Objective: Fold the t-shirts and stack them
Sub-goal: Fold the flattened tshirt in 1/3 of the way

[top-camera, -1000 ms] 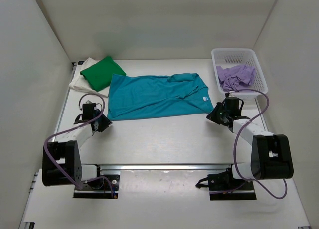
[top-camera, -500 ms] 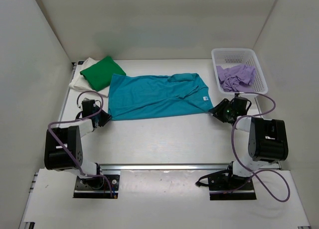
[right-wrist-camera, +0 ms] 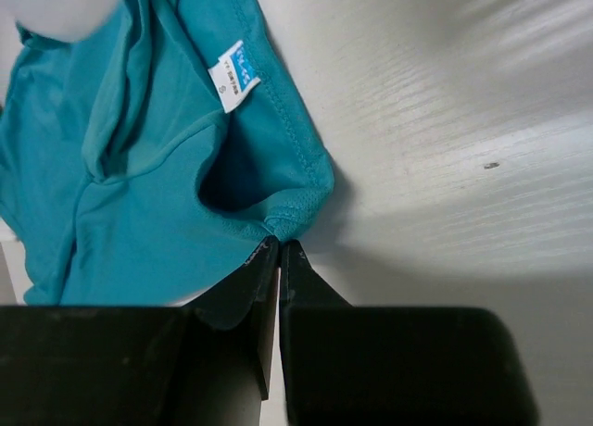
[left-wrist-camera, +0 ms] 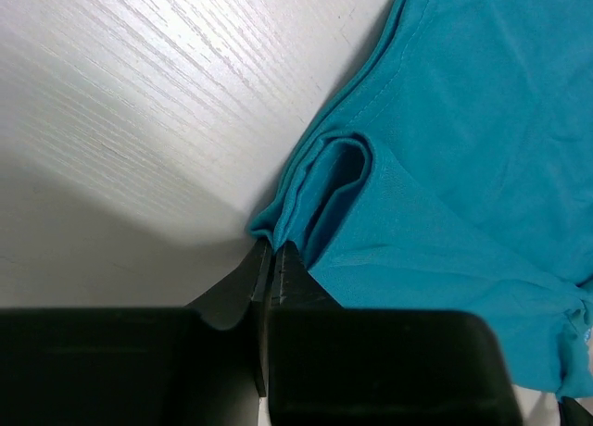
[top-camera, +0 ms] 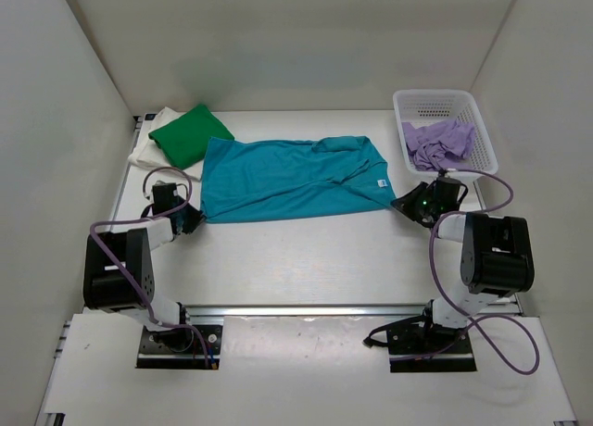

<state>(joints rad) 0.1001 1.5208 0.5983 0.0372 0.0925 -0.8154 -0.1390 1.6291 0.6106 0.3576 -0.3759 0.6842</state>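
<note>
The teal t-shirt [top-camera: 287,178] lies spread across the middle of the table, its white neck label [top-camera: 380,182] at the right. My left gripper [top-camera: 192,216] is shut on the shirt's near left corner [left-wrist-camera: 306,199]. My right gripper [top-camera: 400,206] is shut on the shirt's near right corner [right-wrist-camera: 296,213], just below the label [right-wrist-camera: 233,77]. A folded green t-shirt [top-camera: 190,134] lies on a cream-white one [top-camera: 150,148] at the back left. A lilac t-shirt [top-camera: 437,143] is crumpled in the basket.
The white plastic mesh basket [top-camera: 435,100] stands at the back right, just behind my right gripper. White walls close in the table on three sides. A metal rail [top-camera: 306,307] runs along the near edge between the arm bases.
Both arms have reached forward and down to the teal shirt's near corners. Both grippers now pinch the cloth at the table surface. The shirt itself has not moved.
</note>
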